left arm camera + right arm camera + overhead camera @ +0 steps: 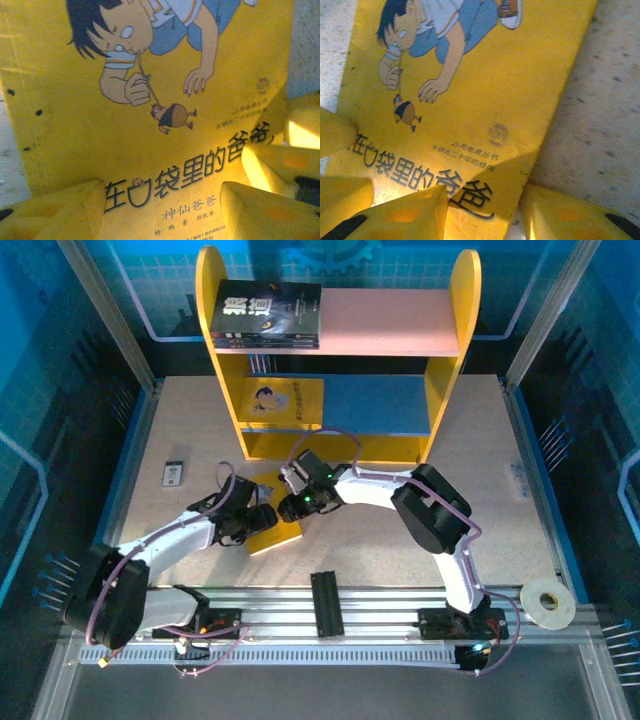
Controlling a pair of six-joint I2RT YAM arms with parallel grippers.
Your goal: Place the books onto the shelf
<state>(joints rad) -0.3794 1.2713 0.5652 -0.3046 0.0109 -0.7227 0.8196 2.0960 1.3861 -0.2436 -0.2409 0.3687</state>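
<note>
A yellow paperback [275, 538] with a cartoon figure lies flat on the table in front of the shelf [448, 350]. My left gripper [264, 516] is on it from the left and my right gripper [291, 507] from the right. In the left wrist view the cover [150, 125] lies under the open left gripper [162, 192]. The right gripper [484, 195] is open, straddling the book's [485, 75] right edge, one finger on the cover and the other over the table. Dark books [266, 314] lie on the pink upper board, another yellow book [284, 403] on the blue lower board.
A small white-and-black card [174, 473] lies on the table at the left. A tape roll [548, 602] sits at the near right corner, and a black bracket [327, 603] on the front rail. Frame posts stand at both sides of the shelf.
</note>
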